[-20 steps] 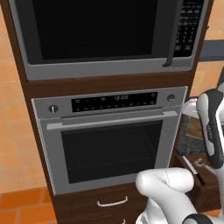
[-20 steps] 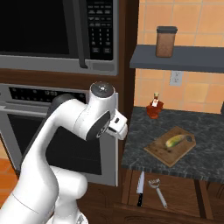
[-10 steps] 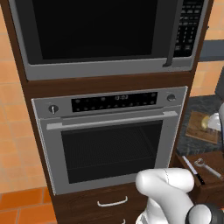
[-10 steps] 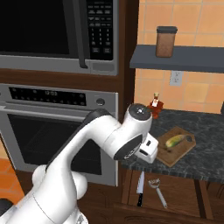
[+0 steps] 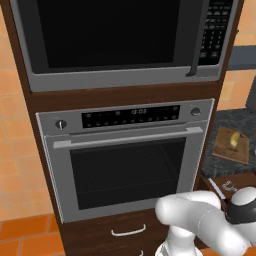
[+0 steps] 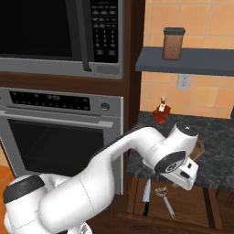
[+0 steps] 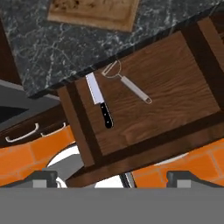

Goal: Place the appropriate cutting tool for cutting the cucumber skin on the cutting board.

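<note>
My gripper's jaws stand open. The cutting tool [image 7: 126,82] lies untouched in the open drawer [image 7: 175,74] by its counter-side edge, just beside a knife [image 7: 99,99]. The cutting board [image 7: 94,12] with the cucumber [image 5: 233,140] waits on the counter [image 7: 39,52]. Grasping and placing are left, I judge.

The oven display [image 5: 131,114] shows a clock time; the microwave keypad [image 6: 105,23] blurs.

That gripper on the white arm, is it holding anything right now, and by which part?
Nothing is held. In the hand view the peeler and the knife both lie loose in the open drawer, far ahead of the gripper.
</note>
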Tool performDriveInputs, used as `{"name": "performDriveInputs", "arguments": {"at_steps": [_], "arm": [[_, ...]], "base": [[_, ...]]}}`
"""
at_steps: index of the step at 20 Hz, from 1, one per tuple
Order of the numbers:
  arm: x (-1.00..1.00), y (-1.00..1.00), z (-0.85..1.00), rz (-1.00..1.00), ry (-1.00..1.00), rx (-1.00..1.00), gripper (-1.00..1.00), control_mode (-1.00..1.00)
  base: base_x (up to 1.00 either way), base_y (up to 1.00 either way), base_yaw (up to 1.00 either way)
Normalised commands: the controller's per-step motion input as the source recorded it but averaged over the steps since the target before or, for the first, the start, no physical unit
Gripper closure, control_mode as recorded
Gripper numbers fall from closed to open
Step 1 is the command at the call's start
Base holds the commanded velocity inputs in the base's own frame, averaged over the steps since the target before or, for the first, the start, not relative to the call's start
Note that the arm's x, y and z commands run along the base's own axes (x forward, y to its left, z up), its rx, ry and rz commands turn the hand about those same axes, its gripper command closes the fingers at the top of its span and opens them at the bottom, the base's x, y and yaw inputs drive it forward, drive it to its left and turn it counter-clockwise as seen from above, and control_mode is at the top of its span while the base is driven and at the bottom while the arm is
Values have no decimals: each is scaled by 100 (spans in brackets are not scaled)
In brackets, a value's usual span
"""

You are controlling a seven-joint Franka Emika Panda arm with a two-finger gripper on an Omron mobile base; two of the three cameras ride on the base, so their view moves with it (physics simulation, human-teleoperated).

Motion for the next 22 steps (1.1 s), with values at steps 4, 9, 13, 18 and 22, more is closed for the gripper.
{"name": "performDriveInputs", "arguments": {"at_steps": [4, 9, 13, 18, 22], "arm": [[11, -18, -88, 28, 11, 0, -100, -100], [21, 0, -89, 35, 1, -1, -100, -100], [24, -1, -73, 34, 0, -1, -100, -100], [4, -21, -50, 25, 0, 0, -100, -100], [9, -25, -28, 12, 0, 0, -100, -100]], "base": [[0, 0, 0], [0, 0, 0], [0, 0, 0], [0, 0, 0], [0, 0, 0]]}}
